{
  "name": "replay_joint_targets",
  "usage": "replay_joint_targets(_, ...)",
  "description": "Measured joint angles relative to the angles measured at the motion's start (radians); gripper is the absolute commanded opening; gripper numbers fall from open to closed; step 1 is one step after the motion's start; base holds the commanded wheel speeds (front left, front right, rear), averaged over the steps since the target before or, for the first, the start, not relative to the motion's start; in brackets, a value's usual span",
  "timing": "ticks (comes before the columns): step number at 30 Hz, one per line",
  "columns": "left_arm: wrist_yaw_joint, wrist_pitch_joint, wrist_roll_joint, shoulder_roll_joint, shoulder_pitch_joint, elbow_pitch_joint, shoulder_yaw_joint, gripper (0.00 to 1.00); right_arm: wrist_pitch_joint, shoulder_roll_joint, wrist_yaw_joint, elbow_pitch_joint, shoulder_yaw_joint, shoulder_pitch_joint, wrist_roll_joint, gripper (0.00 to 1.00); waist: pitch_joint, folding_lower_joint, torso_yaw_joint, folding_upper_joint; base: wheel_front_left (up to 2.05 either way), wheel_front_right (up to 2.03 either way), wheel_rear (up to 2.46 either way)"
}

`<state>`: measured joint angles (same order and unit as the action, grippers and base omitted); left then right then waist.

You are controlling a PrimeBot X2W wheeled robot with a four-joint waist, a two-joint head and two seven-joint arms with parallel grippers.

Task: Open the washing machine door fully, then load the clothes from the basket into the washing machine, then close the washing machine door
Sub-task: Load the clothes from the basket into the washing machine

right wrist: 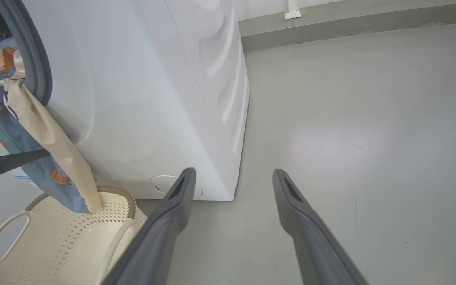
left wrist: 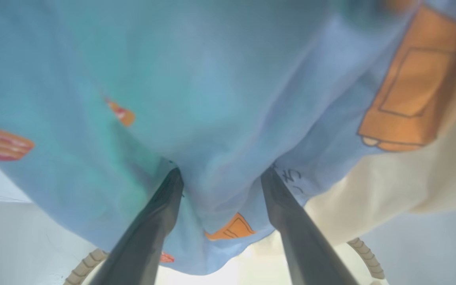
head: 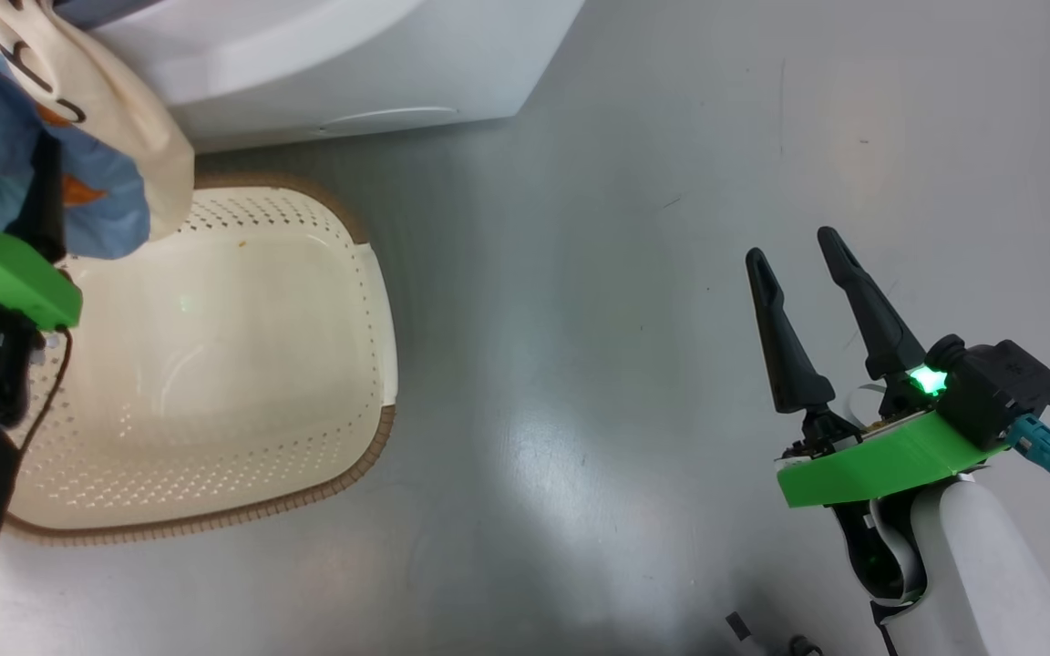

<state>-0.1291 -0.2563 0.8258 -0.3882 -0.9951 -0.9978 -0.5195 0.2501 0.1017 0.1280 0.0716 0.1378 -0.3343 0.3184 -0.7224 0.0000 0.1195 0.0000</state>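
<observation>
Blue bear-printed fabric with a cream cloth part, the clothes (head: pixel 51 173), bunches over your left gripper (head: pixel 4 196) at the head view's upper left. It hangs above the cream perforated plastic basket (head: pixel 215 383), whose bottom looks bare. The white washing machine (head: pixel 324 64) sits just beyond. Your right gripper (head: pixel 793 248) is released and empty, well apart.

In the left wrist view, the dark fingers (left wrist: pixel 152 221) stand spread wide with cloth sagging between them. Their tips are buried, but nothing is pinched yet.

In the right wrist view, the bundle runs lengthwise from the grey rubber seal (right wrist: pixel 34 59) down into the basket. I judge the drum mouth lies just beyond your left gripper, the nearer one. Drum and door are cut off.
</observation>
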Motion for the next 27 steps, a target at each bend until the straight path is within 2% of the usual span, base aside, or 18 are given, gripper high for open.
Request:
replay_joint_targets(1,0.0,0.0,0.001,-0.002,-0.006,-0.002,-0.004,0.84,0.0,-0.001,0.0,-0.001,0.0,0.0,-0.001,1.0,-0.002,0.0,0.001,0.0,0.0,0.0,0.0)
replay_joint_targets(2,0.0,0.0,0.006,-0.002,-0.013,-0.002,-0.009,0.47,0.0,-0.001,0.0,-0.001,0.0,0.0,-0.001,1.0,-0.003,0.0,0.001,0.0,0.0,0.0,0.0)
replay_joint_targets(3,0.0,0.0,0.009,-0.003,-0.018,-0.002,-0.013,0.31,0.0,-0.001,0.0,-0.001,0.0,0.0,-0.001,1.0,-0.005,0.0,0.001,0.0,0.0,0.0,0.0)
replay_joint_targets(4,0.0,0.0,0.01,-0.004,-0.022,-0.002,-0.016,0.09,0.0,-0.001,0.0,-0.001,0.0,0.0,-0.001,1.0,-0.006,0.0,0.001,0.0,0.0,0.0,0.0)
replay_joint_targets(5,0.0,0.0,0.012,-0.005,-0.025,-0.002,-0.02,0.0,0.0,-0.002,0.0,-0.001,0.0,0.0,-0.001,1.0,-0.006,0.0,0.001,0.0,0.0,0.0,0.0)
replay_joint_targets(15,0.0,0.0,0.056,0.002,-0.027,0.042,-0.006,0.0,0.0,-0.004,0.0,-0.002,-0.021,0.0,-0.001,1.0,-0.001,0.0,-0.021,0.0,0.0,0.0,0.0)
replay_joint_targets(27,0.0,0.0,0.047,0.051,0.112,0.356,0.18,0.0,0.0,-0.012,0.0,-0.001,-0.034,0.0,-0.002,1.0,0.032,0.0,-0.077,0.0,0.0,0.0,0.0)
